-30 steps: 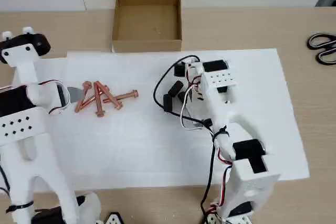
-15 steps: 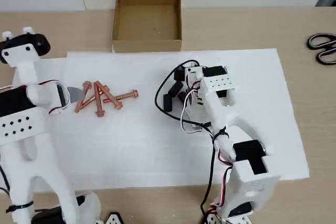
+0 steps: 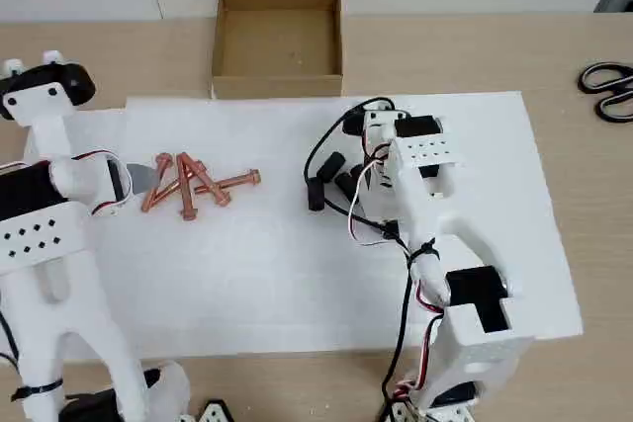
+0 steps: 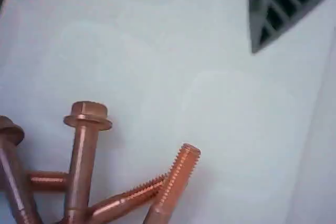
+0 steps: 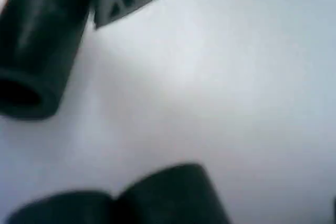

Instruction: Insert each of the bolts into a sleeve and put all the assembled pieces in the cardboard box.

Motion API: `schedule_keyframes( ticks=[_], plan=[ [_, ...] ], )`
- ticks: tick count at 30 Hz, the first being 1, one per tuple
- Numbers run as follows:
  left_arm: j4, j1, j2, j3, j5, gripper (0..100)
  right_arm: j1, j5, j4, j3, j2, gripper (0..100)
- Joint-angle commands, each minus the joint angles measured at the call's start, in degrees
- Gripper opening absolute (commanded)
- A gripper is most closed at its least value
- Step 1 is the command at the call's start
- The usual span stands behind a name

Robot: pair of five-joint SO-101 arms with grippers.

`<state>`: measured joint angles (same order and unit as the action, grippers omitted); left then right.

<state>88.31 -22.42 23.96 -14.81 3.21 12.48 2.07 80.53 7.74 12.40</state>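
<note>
High view puts the left hand [image 3: 141, 177] just left of the tangled copper bolts [image 3: 193, 185] on the white sheet [image 3: 247, 264]; released or clenched, I cannot tell. On the far side of the counter sits the cardboard box [image 3: 277, 86], no assembled piece in it yet. Right of centre, the right hand [image 3: 358, 173] hangs by the black sleeves [image 3: 324, 180], its state equally unclear. Crossed bolts may drag each other when one is lifted. Round sleeves may roll, or the loose cable [image 3: 315, 150] may sweep them. No print is legible.
</note>
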Motion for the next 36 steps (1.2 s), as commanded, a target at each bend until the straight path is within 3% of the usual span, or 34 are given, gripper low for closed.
schedule_keyframes(
  ticks=[1,19,24,28,36],
  plan=[
    [-0.9,0.2,0.4,0.7,-0.2,30,-0.4,-1.1,-1.1,-2.2,-2.9,15.4],
    [-0.9,-0.1,0.4,0.7,-0.2,30,-0.5,-2.6,-5.4,-2.2,6.4,15.2],
    [-0.9,-0.1,0.4,0.7,-0.2,30,-0.5,-2.2,-5.5,-2.2,6.5,0.6],
    [-0.9,-0.1,0.4,0.7,-0.2,30,-1.9,-0.6,-5.1,-3.3,5.9,0.6],
    [1.8,0.2,-2.0,1.6,-4.7,30,-7.7,4.5,6.4,-12.8,-8.6,0.5]
  ],
)
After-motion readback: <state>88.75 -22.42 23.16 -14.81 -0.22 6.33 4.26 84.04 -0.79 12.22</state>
